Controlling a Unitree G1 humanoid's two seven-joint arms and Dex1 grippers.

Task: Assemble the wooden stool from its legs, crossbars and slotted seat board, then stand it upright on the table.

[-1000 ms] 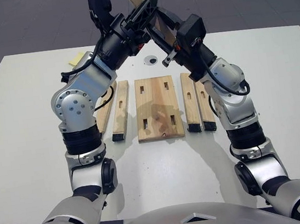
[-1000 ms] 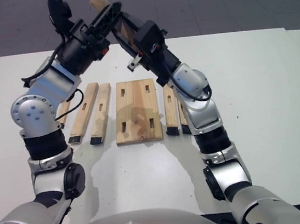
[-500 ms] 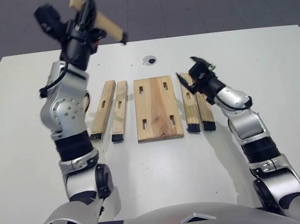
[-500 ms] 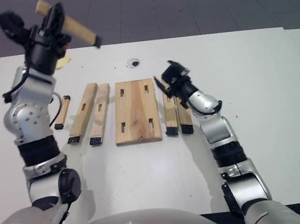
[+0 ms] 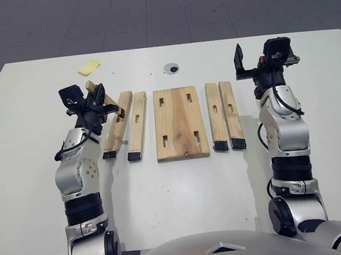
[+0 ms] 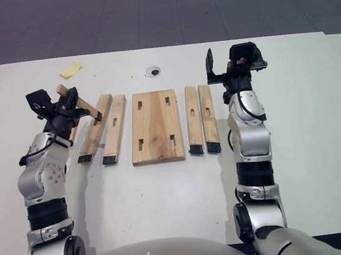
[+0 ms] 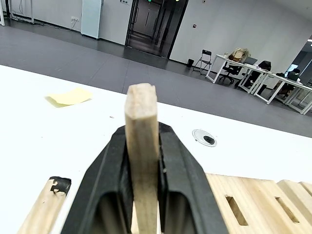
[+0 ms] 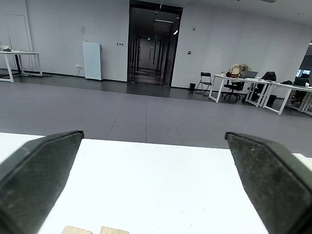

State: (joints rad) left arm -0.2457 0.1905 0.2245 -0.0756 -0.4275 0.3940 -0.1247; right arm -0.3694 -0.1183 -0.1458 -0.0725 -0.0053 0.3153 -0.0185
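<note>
The slotted seat board point(image 5: 179, 122) lies flat on the tabletop point(image 5: 185, 188). A left pair of legs point(image 5: 137, 125) lies just beside it on one side and a right pair of legs point(image 5: 216, 115) on the other, all parallel to it. Beyond the left pair, the left tool point(image 5: 99, 103) pinches a crossbar point(image 7: 142, 112), held tilted above the tabletop. Beyond the right pair, the right tool point(image 5: 256, 61) is raised, spread wide and holding nothing. A yellow sticky note point(image 5: 89, 66) lies well off the board's far left corner. A round grommet hole point(image 5: 172, 69) sits near its far edge.

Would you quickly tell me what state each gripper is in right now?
Left gripper: closed on a wooden crossbar.
Right gripper: open, holding nothing.
</note>
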